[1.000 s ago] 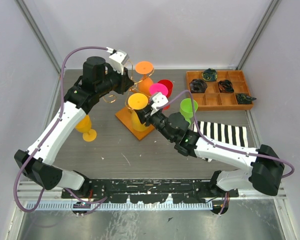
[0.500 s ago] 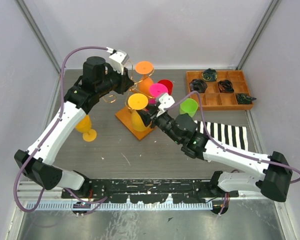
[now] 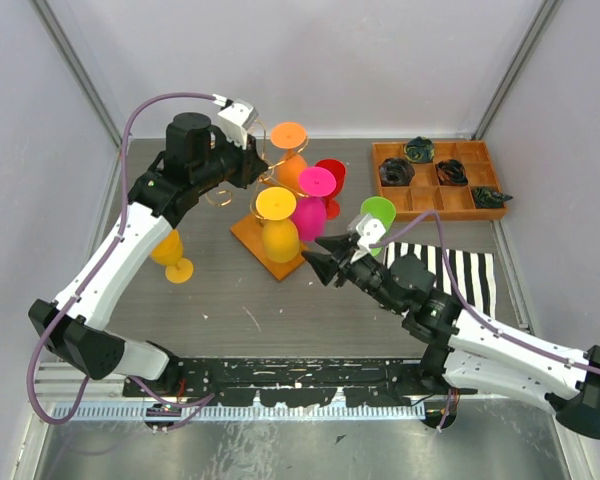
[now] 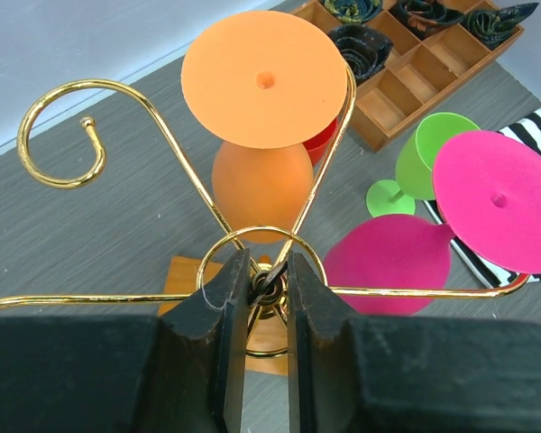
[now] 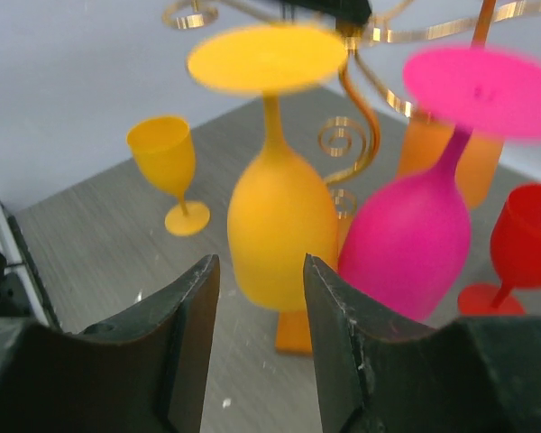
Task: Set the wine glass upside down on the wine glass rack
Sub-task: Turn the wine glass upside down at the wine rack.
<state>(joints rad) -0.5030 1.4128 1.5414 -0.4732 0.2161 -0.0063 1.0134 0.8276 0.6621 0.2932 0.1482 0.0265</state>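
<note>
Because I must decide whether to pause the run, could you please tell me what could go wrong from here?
1. The left gripper is shut on the hub of the wine glass rack; an abrupt release could rock the thin wire and shake what hangs from it.
2. The open, empty right gripper sits close to the hanging yellow glass and pink glass; a careless swing might knock them off.

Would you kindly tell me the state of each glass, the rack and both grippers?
wine glass rack: upright, clamped at hub
orange glass: hanging inverted
amber glass: hanging inverted
pink glass: hanging inverted
red glass: standing upright
green glass: standing upright
yellow glass: standing upright
left gripper: shut on wine glass rack
right gripper: open, empty
</note>
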